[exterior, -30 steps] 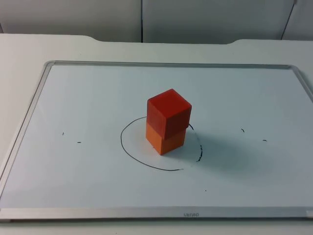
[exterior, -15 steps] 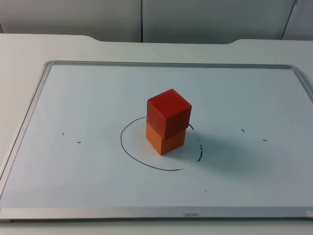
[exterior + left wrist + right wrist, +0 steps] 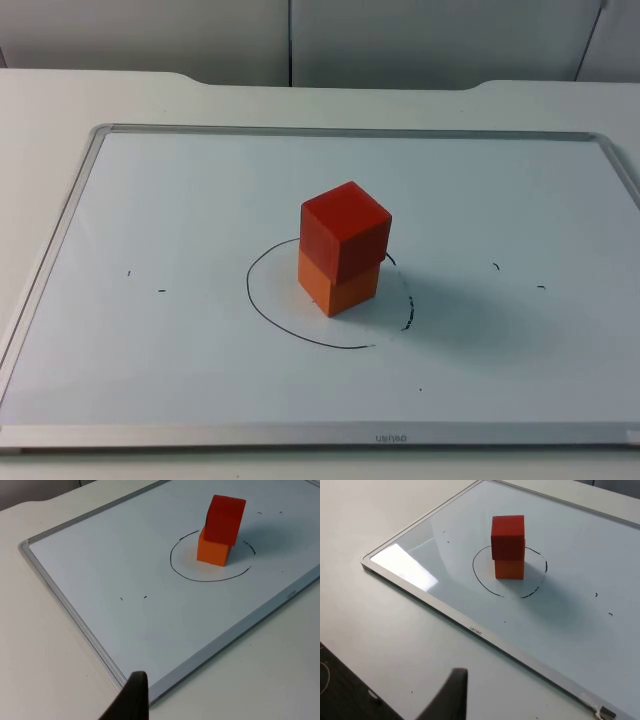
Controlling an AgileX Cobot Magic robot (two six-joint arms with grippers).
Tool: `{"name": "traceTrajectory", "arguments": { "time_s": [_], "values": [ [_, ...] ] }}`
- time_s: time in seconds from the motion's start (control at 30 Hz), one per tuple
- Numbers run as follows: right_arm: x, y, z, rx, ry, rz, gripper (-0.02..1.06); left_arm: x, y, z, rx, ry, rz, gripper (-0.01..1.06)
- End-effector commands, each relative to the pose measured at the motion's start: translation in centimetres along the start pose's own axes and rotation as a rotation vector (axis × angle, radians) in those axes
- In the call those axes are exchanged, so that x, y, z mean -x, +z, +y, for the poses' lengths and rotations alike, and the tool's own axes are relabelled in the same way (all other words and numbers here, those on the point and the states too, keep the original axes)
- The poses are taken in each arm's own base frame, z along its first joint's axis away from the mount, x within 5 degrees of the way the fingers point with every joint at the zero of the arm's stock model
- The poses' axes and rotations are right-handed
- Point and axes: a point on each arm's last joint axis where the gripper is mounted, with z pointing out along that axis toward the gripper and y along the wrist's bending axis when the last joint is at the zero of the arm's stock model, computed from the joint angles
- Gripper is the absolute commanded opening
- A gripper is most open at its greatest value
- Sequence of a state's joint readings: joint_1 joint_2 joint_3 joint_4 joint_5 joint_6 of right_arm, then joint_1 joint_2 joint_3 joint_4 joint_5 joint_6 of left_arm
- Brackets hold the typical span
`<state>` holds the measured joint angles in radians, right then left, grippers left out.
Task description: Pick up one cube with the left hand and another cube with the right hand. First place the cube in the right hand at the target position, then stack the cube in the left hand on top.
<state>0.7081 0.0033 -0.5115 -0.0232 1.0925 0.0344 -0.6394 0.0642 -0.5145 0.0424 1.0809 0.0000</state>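
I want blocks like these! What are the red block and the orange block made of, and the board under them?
Red block, orange block: probably painted wood or plastic, matte, crisp edges. Board: glossy whiteboard, reflecting light, with a metal-looking frame.

Light even and bright, diffuse, likely from overhead. The whiteboard [image 3: 200, 200] reads pale blue-white in the top view, no hot spots there. The stacked cubes [image 3: 342, 260] throw a soft, faint shadow toward the right side of the board, edges feathered. In the right wrist view a strong white glare patch [image 3: 405, 565] sits on the board near its corner, washing out that part. In the left wrist view the board looks matte, with a dim shadow beside the stack. The dark fingertip [image 3: 131, 700] of the left tool is soft, out of focus; likewise the right tool's fingertip [image 3: 451, 697]. No motion blur noted.
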Motion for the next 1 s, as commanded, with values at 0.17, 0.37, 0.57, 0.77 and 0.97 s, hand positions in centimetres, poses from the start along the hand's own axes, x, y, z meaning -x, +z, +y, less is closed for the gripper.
{"name": "traceTrajectory", "arguments": {
  "time_s": [0.17, 0.37, 0.57, 0.77, 0.97],
  "values": [
    [0.01, 0.05, -0.03, -0.005, 0.000, -0.012, 1.05, -0.04, -0.01, -0.02, -0.005, -0.010, -0.006, 1.05],
    [0.01, 0.05, -0.03, -0.005, 0.000, -0.012, 1.05, -0.04, -0.01, -0.02, -0.005, -0.010, -0.006, 1.05],
    [0.01, 0.05, -0.03, -0.005, 0.000, -0.012, 1.05, -0.04, -0.01, -0.02, -0.005, -0.010, -0.006, 1.05],
    [0.01, 0.05, -0.03, -0.005, 0.000, -0.012, 1.05, -0.04, -0.01, -0.02, -0.005, -0.010, -0.006, 1.05],
    [0.03, 0.05, -0.03, -0.005, 0.000, -0.014, 1.05, -0.04, -0.01, -0.02, -0.005, -0.010, -0.006, 1.05]
  ]
}}
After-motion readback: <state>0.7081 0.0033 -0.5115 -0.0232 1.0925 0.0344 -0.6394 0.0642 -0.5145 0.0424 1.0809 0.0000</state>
